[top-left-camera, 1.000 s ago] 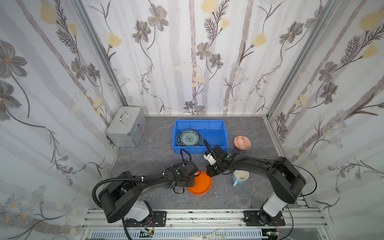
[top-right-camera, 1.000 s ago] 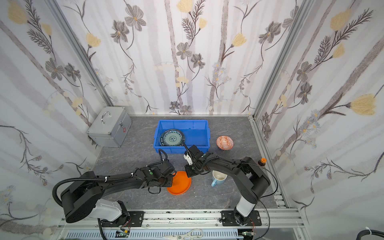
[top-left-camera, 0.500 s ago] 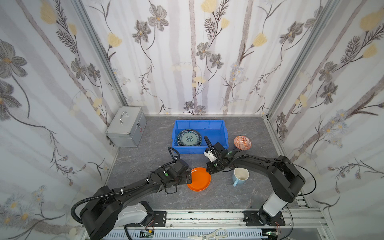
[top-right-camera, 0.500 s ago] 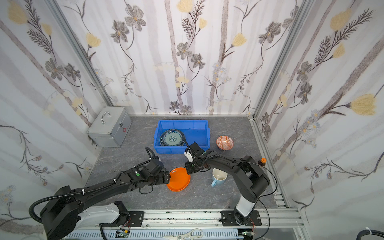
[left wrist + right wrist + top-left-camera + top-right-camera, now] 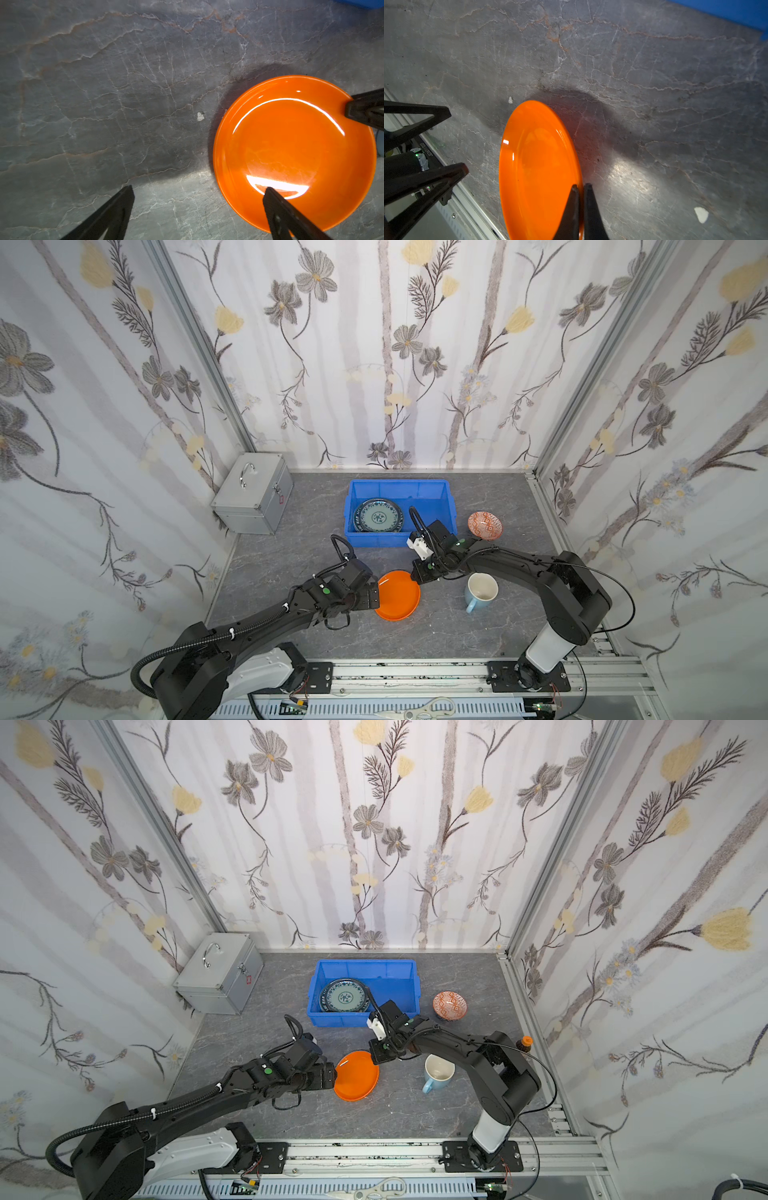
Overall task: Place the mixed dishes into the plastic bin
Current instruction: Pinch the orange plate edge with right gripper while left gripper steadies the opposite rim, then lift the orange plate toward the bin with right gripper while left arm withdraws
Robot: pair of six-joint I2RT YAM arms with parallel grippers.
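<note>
R pincer (image 5: 417, 577) is clamping the far-right rim of the orange plate (image 5: 397, 595). Its jaws are nearly closed, w/ only the thin rim between them. L pincer (image 5: 374, 597) is sitting wide open at the plate's opposite edge and gripping nothing. In the left wrist view one finger (image 5: 278, 209) is hanging over the plate's inner face, the other over bare tabletop (image 5: 104, 104).

The plate is held up mid-front over the tabletop between the two pincers, short of the blue bin (image 5: 419, 494). The mug (image 5: 482, 593) is standing near it on the R arm's side, not touching.

Step in hand, prob.: R arm is lifting the plate to carry it into the bin. The grip is thin and off-centre, so the plate will likely be trying to droop or swing. Better to be rising slowly w/ a steady wrist, clearing the bin's near wall, then lowering into the free part beside the teal plate (image 5: 377, 516) and letting go low. L pincer should be backing off so the rim isn't catching on a finger.

Orientation: the plate is round, so no real long axis, and it is facing up. The gripped edge seems to be riding a bit higher, w/ a reddish shadow under it in the right wrist view. Can't tell if the low edge is touching. The mug is opening upward, handle pointing toward the front rail. The bowl (image 5: 485, 525) is waiting outside the bin.
</note>
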